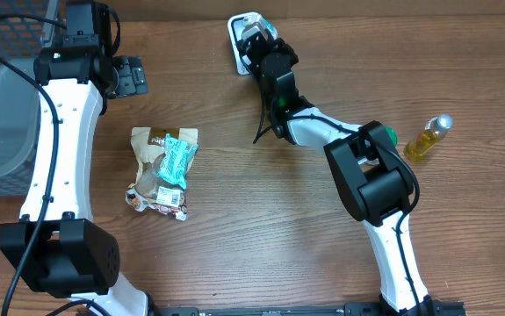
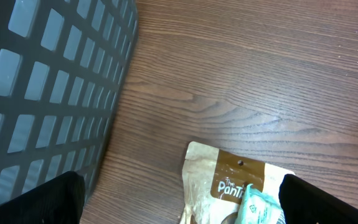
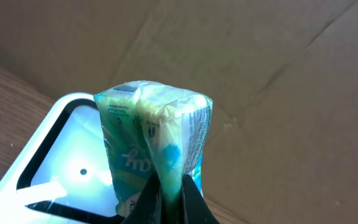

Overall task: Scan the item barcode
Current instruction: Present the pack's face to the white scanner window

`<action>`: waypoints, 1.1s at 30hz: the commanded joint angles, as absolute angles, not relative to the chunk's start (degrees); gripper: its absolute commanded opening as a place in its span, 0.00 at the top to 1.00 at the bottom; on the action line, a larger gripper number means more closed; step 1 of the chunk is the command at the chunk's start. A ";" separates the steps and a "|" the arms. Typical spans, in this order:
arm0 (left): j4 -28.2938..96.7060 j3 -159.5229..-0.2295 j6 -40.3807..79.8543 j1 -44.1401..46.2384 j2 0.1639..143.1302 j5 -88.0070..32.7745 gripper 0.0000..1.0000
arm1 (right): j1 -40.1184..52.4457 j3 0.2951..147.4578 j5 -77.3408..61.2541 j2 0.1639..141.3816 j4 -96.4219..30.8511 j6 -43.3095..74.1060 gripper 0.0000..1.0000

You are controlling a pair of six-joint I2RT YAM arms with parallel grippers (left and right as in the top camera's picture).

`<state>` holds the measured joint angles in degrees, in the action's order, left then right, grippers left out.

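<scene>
The right gripper (image 3: 169, 194) has its fingers clamped on the pinched seam of a crinkly, glossy green-and-white plastic packet (image 3: 157, 130), held upright just above the rounded white plastic scanner (image 3: 35, 144) with its glowing window. Well left of the scanner, the left gripper (image 1: 132, 76) hangs with fingers spread wide

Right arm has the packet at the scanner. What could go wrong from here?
1. The right pincer pinches only a thin fold at the edge of the packet; it may slip or twist.
2. The wrap is crinkled and no barcode shows in these views, so the code may not face the scanner and the read may fail.
</scene>
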<state>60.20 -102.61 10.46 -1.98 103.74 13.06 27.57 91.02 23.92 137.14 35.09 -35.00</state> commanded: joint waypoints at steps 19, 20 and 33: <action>60.12 -103.66 9.65 -1.80 102.87 13.45 0.00 | 27.59 91.90 22.28 140.25 39.31 -36.51 0.85; 60.14 -103.66 9.65 -1.80 102.87 13.45 0.00 | 27.64 91.90 23.57 140.16 40.47 -36.51 0.84; 60.14 -103.66 9.67 -1.80 102.87 13.45 0.00 | 27.94 92.49 26.37 137.58 47.94 -47.68 0.96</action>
<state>60.20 -102.61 10.46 -1.98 103.74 13.06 27.79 91.48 24.86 139.37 48.60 -47.81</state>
